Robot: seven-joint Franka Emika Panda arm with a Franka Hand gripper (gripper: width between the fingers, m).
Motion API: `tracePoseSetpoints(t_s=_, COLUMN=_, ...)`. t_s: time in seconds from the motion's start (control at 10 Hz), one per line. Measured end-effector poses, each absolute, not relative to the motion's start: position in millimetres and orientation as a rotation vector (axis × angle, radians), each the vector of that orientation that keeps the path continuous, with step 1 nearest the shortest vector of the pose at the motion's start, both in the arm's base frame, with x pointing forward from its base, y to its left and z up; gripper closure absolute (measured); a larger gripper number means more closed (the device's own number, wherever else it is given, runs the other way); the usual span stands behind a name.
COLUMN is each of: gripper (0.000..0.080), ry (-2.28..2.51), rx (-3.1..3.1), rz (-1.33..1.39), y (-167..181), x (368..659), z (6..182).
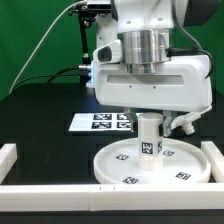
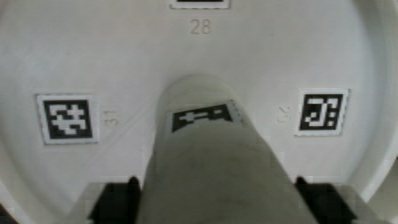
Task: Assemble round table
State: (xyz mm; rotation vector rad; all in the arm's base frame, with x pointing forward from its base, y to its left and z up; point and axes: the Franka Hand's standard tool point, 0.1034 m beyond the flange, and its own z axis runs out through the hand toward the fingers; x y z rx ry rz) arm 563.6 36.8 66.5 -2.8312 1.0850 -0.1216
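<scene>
The claw is clenched around the post, which stands upright at the middle of the round disc. Behind the disc lie the marker board and, toward the exterior view's right, the foot piece, partly hidden by the arm. A white rail runs just in front of the disc.

Soft, even light; blurry wrist view
</scene>
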Motion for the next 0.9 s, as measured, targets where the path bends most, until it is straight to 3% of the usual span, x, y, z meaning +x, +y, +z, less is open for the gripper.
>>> tracePoseSetpoints(t_s=0.3, gripper=0.0390, ry=1.147, rx=-2.800, rz=-0.115, y=36.9, x=563.1, z=66.8)
tracePoseSetpoints(t_s=0.4, gripper=0.0331, ry=1.146, rx=-2.801, rz=-0.116, y=37.1, x=563.1, z=66.5)
tracePoseSetpoints(t_s=0.5, gripper=0.0331, ry=1.140, rx=-2.802, rz=-0.115, y=38.3, x=563.3, z=68.1)
tracePoseSetpoints(t_s=0.6, gripper=0.0181, ry=1.110, rx=-2.808, rz=-0.102, y=42.1, x=563.3, z=78.6)
tracePoseSetpoints(t_s=0.8, gripper=0.0152, ry=1.150, rx=-2.785, rz=-0.016, y=50.1, x=561.0, z=102.9)
tracePoseSetpoints(t_s=0.9, gripper=0.0152, ry=1.137, rx=-2.788, rz=-0.023, y=50.0, x=562.9, z=103.2)
